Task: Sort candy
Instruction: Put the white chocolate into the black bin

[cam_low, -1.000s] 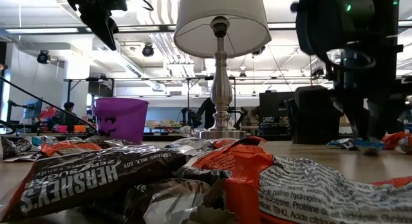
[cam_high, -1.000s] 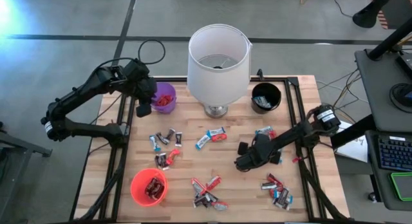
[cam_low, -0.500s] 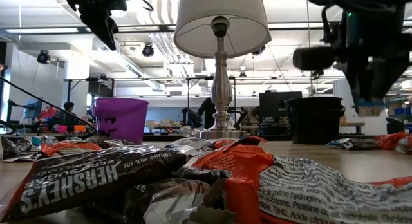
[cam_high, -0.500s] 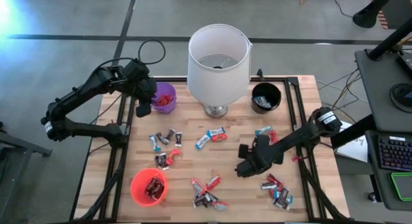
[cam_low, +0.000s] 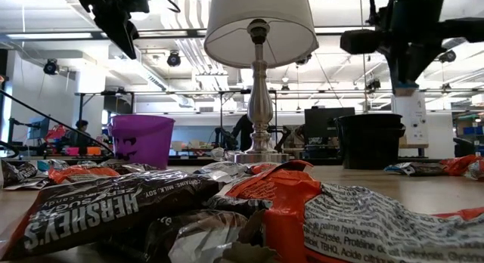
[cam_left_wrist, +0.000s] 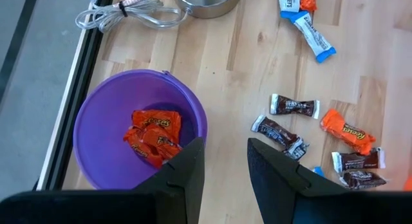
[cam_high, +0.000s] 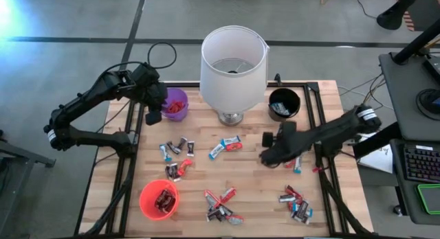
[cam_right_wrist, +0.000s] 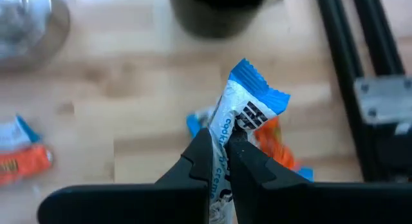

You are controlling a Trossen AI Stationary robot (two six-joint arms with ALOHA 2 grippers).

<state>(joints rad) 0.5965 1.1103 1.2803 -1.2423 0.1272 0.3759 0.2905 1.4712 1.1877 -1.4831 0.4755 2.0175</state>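
The candy lies in loose clusters on the wooden table point(cam_high: 247, 177): one cluster point(cam_high: 177, 150) at the left, one point(cam_high: 225, 145) below the lamp, one point(cam_high: 221, 205) near the front and one point(cam_high: 295, 203) at the front right. My right gripper point(cam_high: 267, 156) point(cam_right_wrist: 221, 161) hangs over the table's right half, shut on a blue-and-white candy point(cam_right_wrist: 248, 108). My left gripper point(cam_high: 152, 117) point(cam_left_wrist: 225, 169) stands open above the purple cup point(cam_high: 176, 104) point(cam_left_wrist: 138, 127), which holds orange candy point(cam_left_wrist: 153, 132). Nothing is between the left gripper's fingers. My right gripper pinches the blue-and-white candy across its middle point(cam_right_wrist: 226, 137) between the two fingers. The fingers slant down from the table's right side. The wrapper's blue crimped end point(cam_right_wrist: 254, 87) sticks out past the fingertips. The candy is lifted clear of the table.
A lamp with a white shade point(cam_high: 232, 67) stands at the far middle, and a black cup point(cam_high: 283, 103) is to its right. A red cup point(cam_high: 159, 198) with dark candy sits at the front left. More candy point(cam_high: 296, 163) lies under the right arm.
My right gripper has risen off the table with the blue-and-white candy and swung toward the far edge, nearer the black cup, rolling its wrist as it went. It has stayed shut. The candy now hangs clear of the wood.
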